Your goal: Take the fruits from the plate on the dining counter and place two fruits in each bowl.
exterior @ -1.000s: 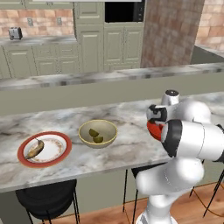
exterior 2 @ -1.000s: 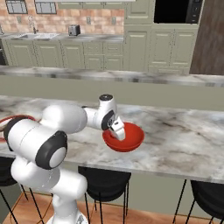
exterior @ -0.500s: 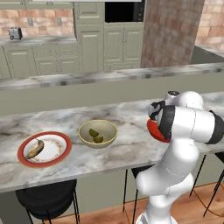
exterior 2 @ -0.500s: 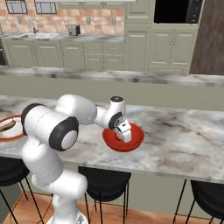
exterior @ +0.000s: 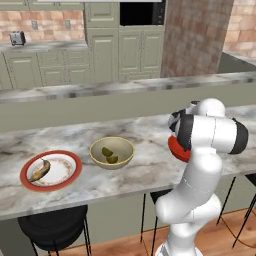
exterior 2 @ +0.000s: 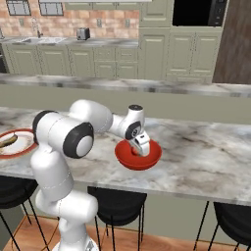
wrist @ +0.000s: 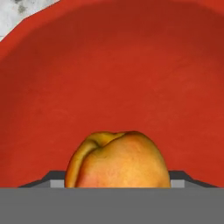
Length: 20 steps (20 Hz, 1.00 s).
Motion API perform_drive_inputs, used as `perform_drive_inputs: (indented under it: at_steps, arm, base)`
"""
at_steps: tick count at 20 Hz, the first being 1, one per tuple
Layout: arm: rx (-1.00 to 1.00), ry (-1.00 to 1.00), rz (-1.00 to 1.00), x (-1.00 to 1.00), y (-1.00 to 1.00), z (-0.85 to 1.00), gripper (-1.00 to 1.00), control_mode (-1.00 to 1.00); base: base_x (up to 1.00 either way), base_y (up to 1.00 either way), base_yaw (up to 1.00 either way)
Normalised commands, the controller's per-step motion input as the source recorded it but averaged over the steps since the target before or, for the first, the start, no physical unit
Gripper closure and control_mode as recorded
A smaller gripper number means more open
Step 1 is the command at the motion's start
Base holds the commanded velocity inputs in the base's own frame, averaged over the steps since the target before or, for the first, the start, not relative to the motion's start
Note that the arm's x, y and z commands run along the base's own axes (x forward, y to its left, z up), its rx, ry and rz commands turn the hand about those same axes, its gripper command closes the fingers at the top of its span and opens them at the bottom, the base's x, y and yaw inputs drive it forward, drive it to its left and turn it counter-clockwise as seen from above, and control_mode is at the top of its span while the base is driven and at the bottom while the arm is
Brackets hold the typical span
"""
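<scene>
- Peach (wrist: pixel 118 159) sits between my pincer's tips, low inside the red bowl (exterior 2: pixel 138 155); my pincer (exterior 2: pixel 142 146) is clamped on it, and it looks close to the bowl's floor, though I cannot tell whether it touches.
- The yellow-tan bowl (exterior: pixel 112 152) already carries both limes (exterior: pixel 110 155), so that half of the job looks done.
- The banana (exterior: pixel 40 170) lies alone on the red-rimmed plate (exterior: pixel 51 170), well apart from me at the other end of the dining counter (exterior 2: pixel 206 162).
- Risk one: letting go while the peach is off the floor. It is round and the bowl's wall is smooth and sloped, so it would roll about and might bump my tips as I lift.
- Risk two: rising at a slant. My hand hangs inside the rim, and a sideways pull could catch the wall and shove or tip the bowl toward the counter's near edge.
- Safest, I judge, is to part the tips, then lift straight up.
</scene>
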Motion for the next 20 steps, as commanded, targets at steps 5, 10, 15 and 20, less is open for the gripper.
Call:
perform_drive_inputs:
  at_steps: [5, 10, 15, 20]
  arm:
    - [0.00, 0.00, 0.00, -0.14, 0.00, 0.00, -1.00, -1.00]
    - [0.00, 0.00, 0.00, -0.14, 0.06, 0.01, -1.00, -1.00]
    - [0.00, -0.09, 0.00, -0.37, 0.16, 0.43, -1.00, -1.00]
    - [0.00, -0.03, 0.01, -0.57, 0.39, 0.55, -1.00, -1.00]
  base:
    - [0.00, 0.00, 0.00]
    - [0.00, 0.00, 0.00]
    - [0.00, 0.00, 0.00]
    - [0.00, 0.00, 0.00]
